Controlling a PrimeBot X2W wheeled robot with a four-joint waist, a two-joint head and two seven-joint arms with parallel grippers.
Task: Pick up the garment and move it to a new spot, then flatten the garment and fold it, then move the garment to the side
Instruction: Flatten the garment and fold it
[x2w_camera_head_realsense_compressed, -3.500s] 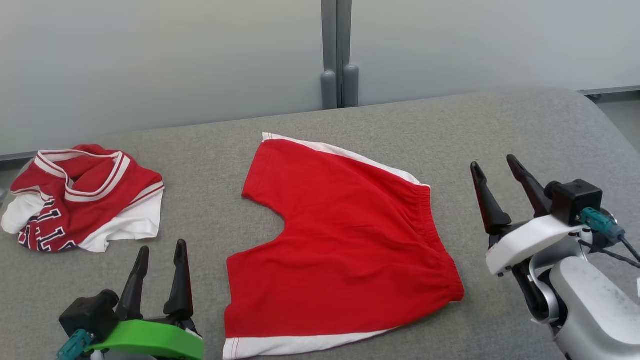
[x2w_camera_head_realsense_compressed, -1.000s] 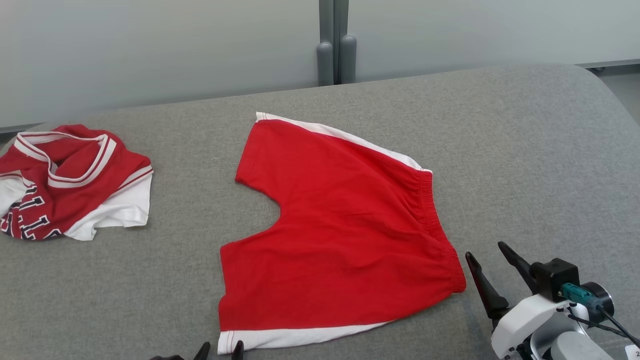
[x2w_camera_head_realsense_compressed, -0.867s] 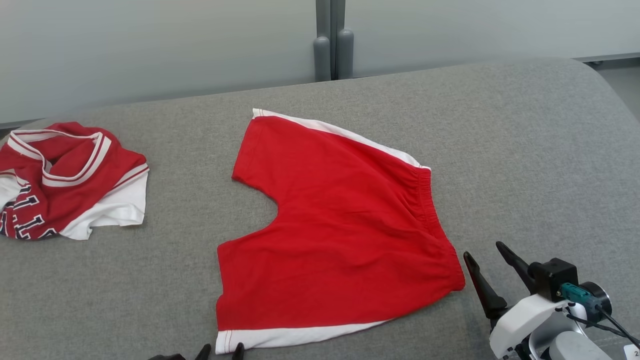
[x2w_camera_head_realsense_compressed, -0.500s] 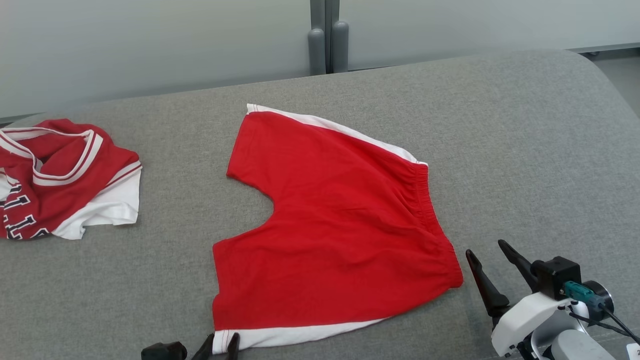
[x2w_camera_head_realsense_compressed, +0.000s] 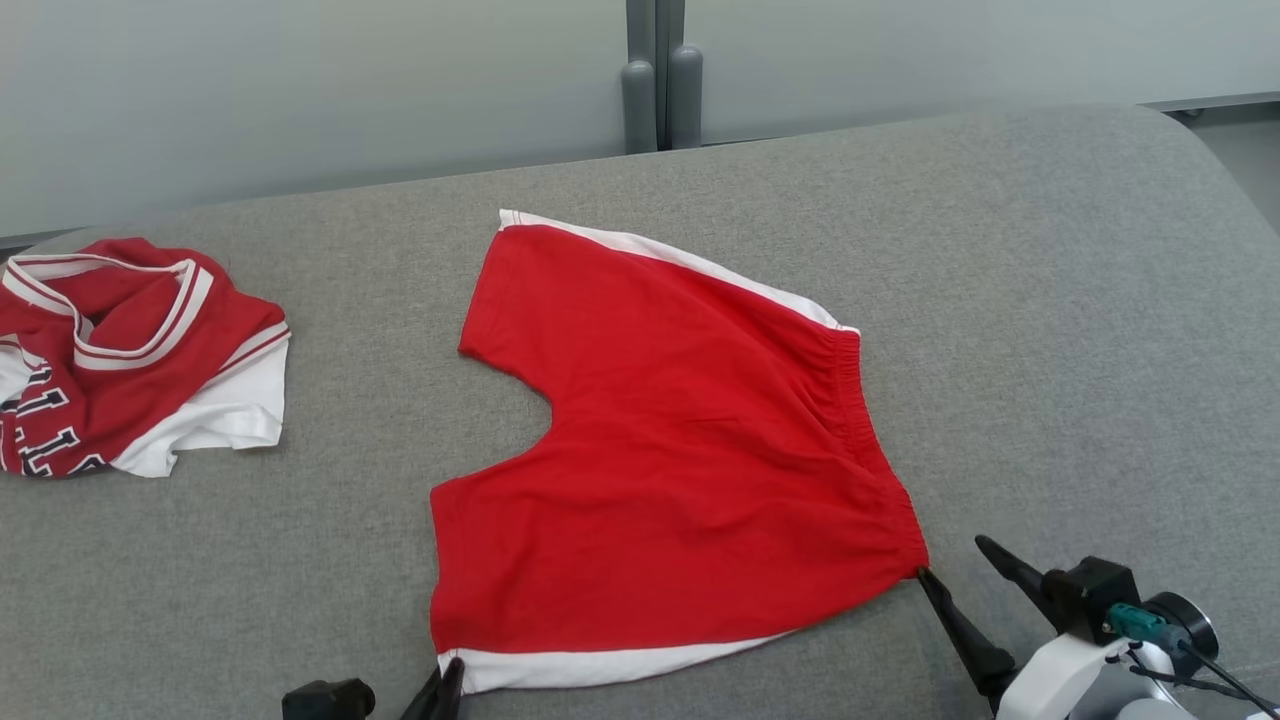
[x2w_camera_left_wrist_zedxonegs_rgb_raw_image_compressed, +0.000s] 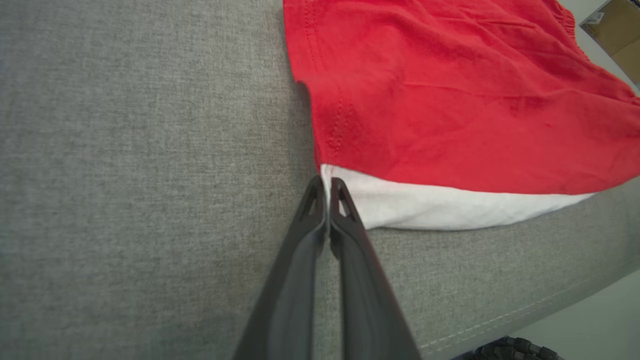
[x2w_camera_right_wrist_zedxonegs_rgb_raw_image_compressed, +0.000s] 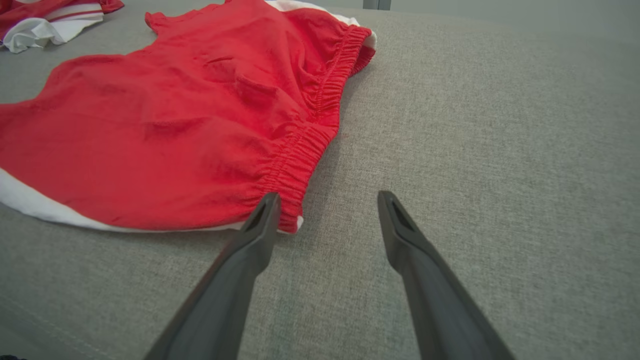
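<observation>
Shorts (x2w_camera_head_realsense_compressed: 680, 470), red with white edges. Lie flat in the middle of the grey cushion (x2w_camera_head_realsense_compressed: 1050, 300), well apart from the crumpled jersey (x2w_camera_head_realsense_compressed: 130, 350) off to the left. Soft, thin and light, most likely. Will flop and bend, not break. Best grabbed at two corners, to lift up even with no bunching.

Left gripper (x2w_camera_left_wrist_zedxonegs_rgb_raw_image_compressed: 326, 182): squeezed tight together right at the near corner of the white hem (x2w_camera_left_wrist_zedxonegs_rgb_raw_image_compressed: 450, 205). Looks to be pinching a tiny bit of it.

Right gripper (x2w_camera_right_wrist_zedxonegs_rgb_raw_image_compressed: 327, 195): spread wide, holding nothing, one tip touching the near end of the stretchy waistband (x2w_camera_right_wrist_zedxonegs_rgb_raw_image_compressed: 320, 125). Probably needs to slide over that corner and close before any lifting for the fold.
</observation>
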